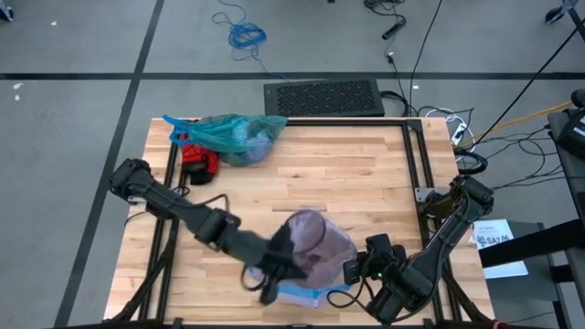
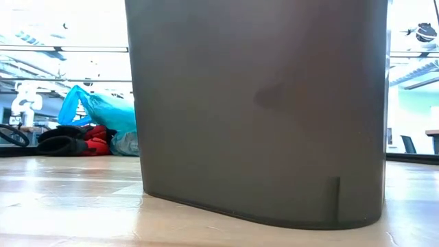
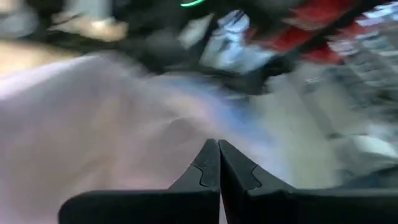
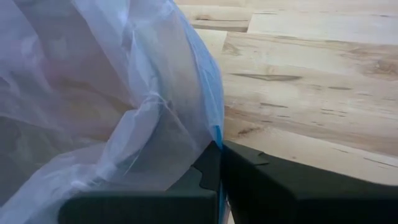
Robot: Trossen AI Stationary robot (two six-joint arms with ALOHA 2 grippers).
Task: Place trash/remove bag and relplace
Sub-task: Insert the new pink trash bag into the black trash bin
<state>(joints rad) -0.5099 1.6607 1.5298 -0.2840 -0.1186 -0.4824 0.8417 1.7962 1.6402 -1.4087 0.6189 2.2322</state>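
Only the low view shows the dark grey bin (image 2: 257, 110) as a broad wall filling the near worktop (image 2: 68, 199); from above it is covered by the pale pink bag (image 1: 315, 242) with a blue edge. The left end effector (image 1: 270, 279) sits at that pink bag's near-left side, fingers pressed together, with pink film blurred just ahead of them in its wrist view. The right end effector (image 1: 352, 271) is at the bag's near-right edge, its fingers (image 4: 249, 180) pinching the blue-edged film. The teal-green bag (image 1: 233, 135) lies bunched at the far-left of the worktop, well apart from both end effectors, just beside a red and black object (image 1: 199, 160).
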